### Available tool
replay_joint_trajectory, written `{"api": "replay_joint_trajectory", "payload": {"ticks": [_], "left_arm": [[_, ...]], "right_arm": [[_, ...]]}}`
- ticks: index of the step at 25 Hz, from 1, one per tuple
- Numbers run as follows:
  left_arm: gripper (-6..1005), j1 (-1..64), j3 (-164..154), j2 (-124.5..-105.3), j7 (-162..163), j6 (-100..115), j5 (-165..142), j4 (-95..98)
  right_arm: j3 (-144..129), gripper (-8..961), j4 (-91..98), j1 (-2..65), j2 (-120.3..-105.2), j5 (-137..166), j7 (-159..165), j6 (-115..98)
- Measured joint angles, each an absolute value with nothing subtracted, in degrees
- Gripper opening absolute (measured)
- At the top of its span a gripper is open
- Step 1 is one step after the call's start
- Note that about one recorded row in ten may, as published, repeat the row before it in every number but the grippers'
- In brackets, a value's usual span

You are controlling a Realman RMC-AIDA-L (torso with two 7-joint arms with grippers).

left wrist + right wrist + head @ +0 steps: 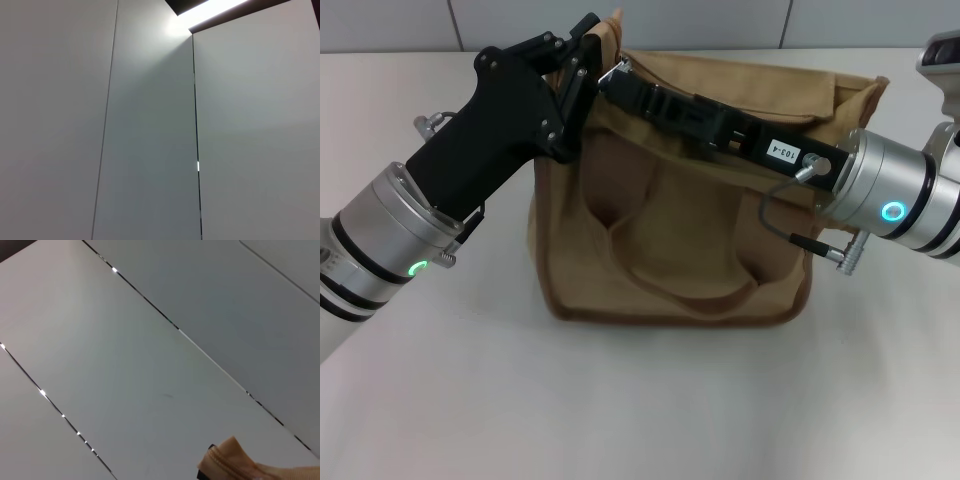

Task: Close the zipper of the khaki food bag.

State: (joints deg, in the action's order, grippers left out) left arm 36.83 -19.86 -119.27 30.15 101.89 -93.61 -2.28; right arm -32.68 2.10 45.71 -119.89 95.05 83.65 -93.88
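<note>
My left end effector (582, 50) is at the top corner of the khaki food bag (680, 230), on my left side, its black fingers closed around a pinch of the tan fabric there. My right end effector (625, 75) lies stretched along the bag's top edge, reaching across from my right so that its tip sits just beside my left one. There is a glint of silver at that tip, which I take to be the slider of the zipper (617, 70), but I cannot tell whether my right fingers are clamped on it or only near it.

The bag stands upright on the white worktop (470, 400), directly under both end effectors, with its handles drooping down the front below my right arm. My right wrist view shows only a small tan corner of the bag against pale wall panels.

I judge the step in hand to be drawing the slider along the top seam. To do it well, I keep my left end effector firm as an anchor so the fabric stays taut, and I pull with my right straight along the zipper line, not upward. A skewed pull could jam the slider or lift and tip the soft bag. I should move slowly and steadily.
</note>
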Motion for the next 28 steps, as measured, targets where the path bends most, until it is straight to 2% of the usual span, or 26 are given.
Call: {"api": "replay_joint_trajectory", "payload": {"ticks": [7, 12, 22, 28], "left_arm": [[79, 36.8, -19.9, -119.26, 30.1, 101.9, -93.5, -2.3], [81, 36.8, -19.9, -119.26, 30.1, 101.7, -93.4, -2.3], [86, 37.2, -19.9, -119.27, 30.1, 101.2, -93.2, -2.3], [89, 37.4, -19.9, -119.26, 30.1, 101.1, -93.3, -2.3]], "right_arm": [[-33.1, 291, 2.1, 45.1, -119.88, 95.4, 82.8, -93.9], [-33.2, 437, 2.2, 44.8, -119.89, 95.4, 82.6, -94.2], [-33.2, 495, 2.0, 45.4, -119.88, 95.2, 81.3, -96.1], [-33.1, 496, 2.1, 45.4, -119.88, 95.1, 82.4, -92.3]]}}
